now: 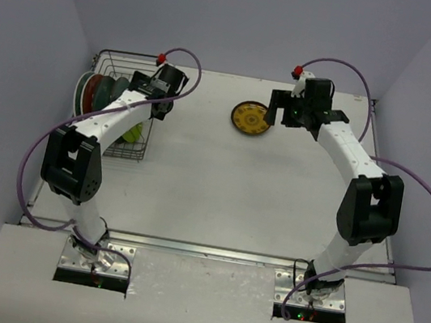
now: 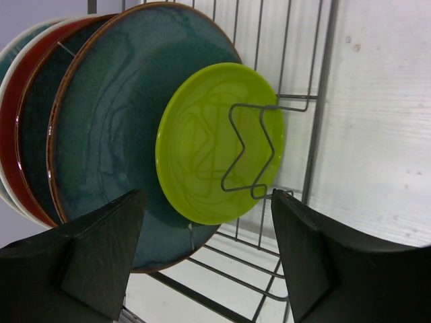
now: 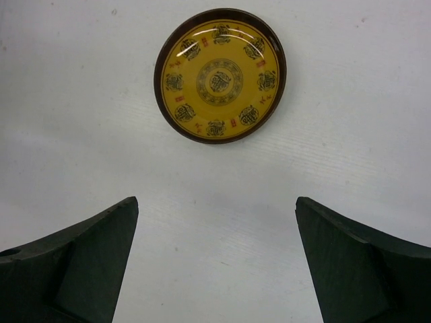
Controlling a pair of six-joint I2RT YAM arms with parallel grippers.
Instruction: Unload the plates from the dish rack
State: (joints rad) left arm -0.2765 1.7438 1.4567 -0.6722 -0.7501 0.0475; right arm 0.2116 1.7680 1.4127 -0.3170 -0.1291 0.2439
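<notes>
Right gripper (image 3: pixel 215 212): jaws spread wide, holding nothing, hovering over the table (image 1: pixel 218 199). The small yellow patterned plate (image 3: pixel 220 74) lies flat on the table just ahead of its fingertips, apart from them. Left gripper (image 2: pixel 207 202): jaws open, nothing gripped, reaching into the dish rack (image 2: pixel 314 134) at the table's far left corner. In the rack, standing on edge: lime-green plate (image 2: pixel 202 145) nearest, against a wire divider; bluish-teal plate (image 2: pixel 111 134) behind it; red plate (image 2: pixel 9 151) further back.

White table (image 1: pixel 218 199) — faintly grained, lilac-grey walls (image 1: pixel 246 19)
</notes>
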